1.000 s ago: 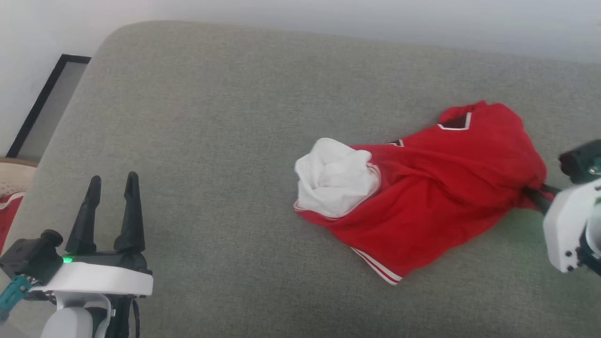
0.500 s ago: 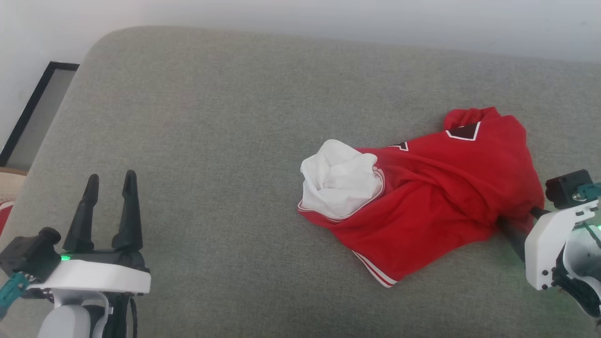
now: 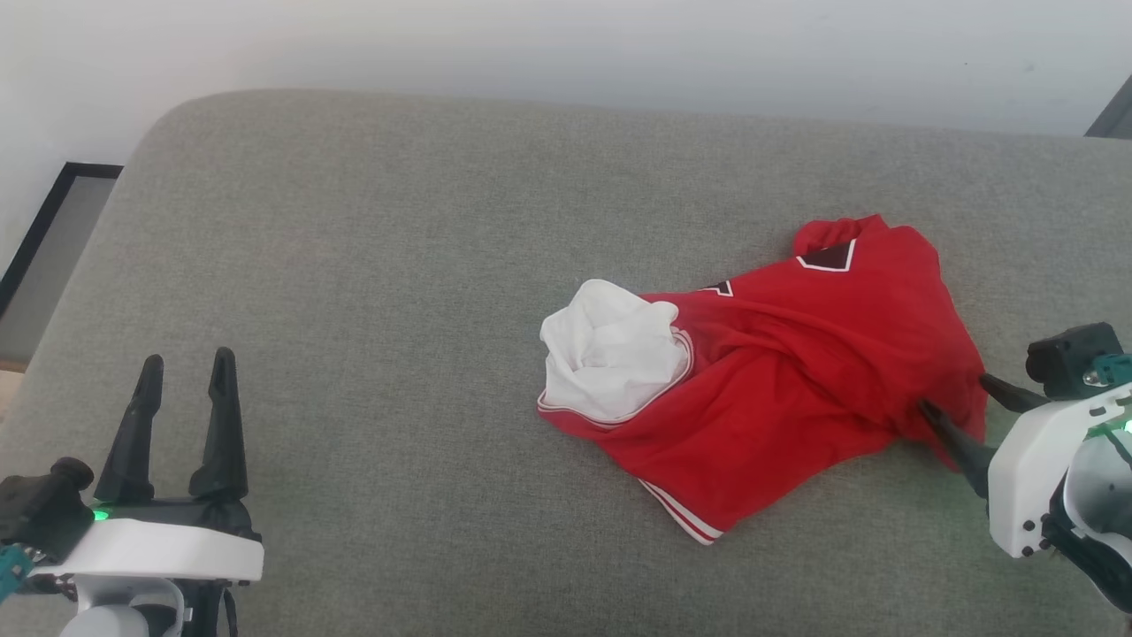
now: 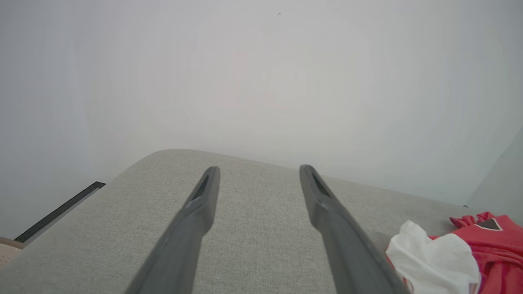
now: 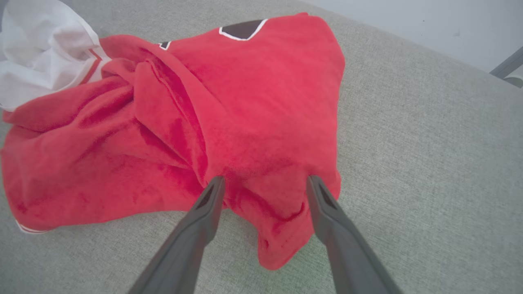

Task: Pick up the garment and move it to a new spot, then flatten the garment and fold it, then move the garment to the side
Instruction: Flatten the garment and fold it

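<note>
- Grey woven-fabric cushioned surface [image 3: 398, 265] with a rounded far-left corner spans the head view and carries everything else.
- Behind it stands a plain pale wall [image 3: 531, 44].
- Right of centre on the cushion lies the bright red thin-fabric T-shirt [image 3: 796, 354] [image 5: 245, 102] [image 4: 494, 249], crumpled into a loose heap. Its bunched white short sleeve [image 3: 610, 358] sits at the left end and red-and-white striped trim shows along the near edge.
- At the lower right, the white-bodied right gripper [image 3: 953, 394] [image 5: 264, 179] points at the shirt's right end. Its two long dark fingers [image 5: 192, 237] are spread wide, one on each side of a drooping fold of red cloth — tips at the fabric, nothing pinched between them.
- At the lower left, the white-bodied left gripper [image 3: 187, 356] [image 4: 259, 168] is well apart from the shirt, its fingers parted — nothing between them but bare cushion beyond.
- Past the cushion's left edge leans a thin black rectangular frame [image 3: 88, 168].
</note>
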### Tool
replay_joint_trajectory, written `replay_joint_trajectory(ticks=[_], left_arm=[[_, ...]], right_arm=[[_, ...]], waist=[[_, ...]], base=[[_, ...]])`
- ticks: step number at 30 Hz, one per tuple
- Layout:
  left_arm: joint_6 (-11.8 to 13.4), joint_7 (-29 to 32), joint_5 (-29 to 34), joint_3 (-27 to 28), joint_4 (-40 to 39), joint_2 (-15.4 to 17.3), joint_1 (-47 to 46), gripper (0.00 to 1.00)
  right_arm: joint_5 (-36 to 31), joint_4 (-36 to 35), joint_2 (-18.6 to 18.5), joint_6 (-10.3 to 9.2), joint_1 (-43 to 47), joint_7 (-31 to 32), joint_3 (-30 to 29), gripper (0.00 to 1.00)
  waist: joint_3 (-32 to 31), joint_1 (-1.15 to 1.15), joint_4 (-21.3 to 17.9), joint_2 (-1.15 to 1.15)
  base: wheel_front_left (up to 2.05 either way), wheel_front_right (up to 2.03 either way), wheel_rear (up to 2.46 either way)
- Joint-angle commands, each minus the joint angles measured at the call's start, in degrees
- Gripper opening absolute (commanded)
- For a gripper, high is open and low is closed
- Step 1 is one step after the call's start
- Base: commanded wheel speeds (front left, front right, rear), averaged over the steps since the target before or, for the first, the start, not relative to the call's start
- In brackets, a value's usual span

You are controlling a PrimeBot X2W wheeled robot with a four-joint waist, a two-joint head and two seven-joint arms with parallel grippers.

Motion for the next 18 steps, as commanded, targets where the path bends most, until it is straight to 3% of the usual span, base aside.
replay_joint_trajectory(ticks=[1,8,18], left_arm=[[-0.11,-0.27,0.31,0.04,-0.22,0.10,0.79,1.00],[-0.11,-0.27,0.22,-1.21,-0.34,-0.02,0.09,1.00],[-0.11,-0.27,-0.27,-2.40,0.29,-0.29,-0.88,1.00]], right_arm=[[-0.45,-0.56,0.25,-0.02,0.57,0.42,-0.27,1.00],[-2.86,-0.59,1.15,-0.02,-1.06,1.60,-1.54,1.00],[-2.77,6.49,0.62,-0.02,-4.92,4.40,-2.50,0.98]], waist=[[-0.06,0.00,0.00,0.00],[0.61,0.00,1.18,0.00],[2.21,0.00,3.34,0.00]], base=[[0.00,0.00,0.00],[0.00,0.00,0.00],[0.00,0.00,0.00]])
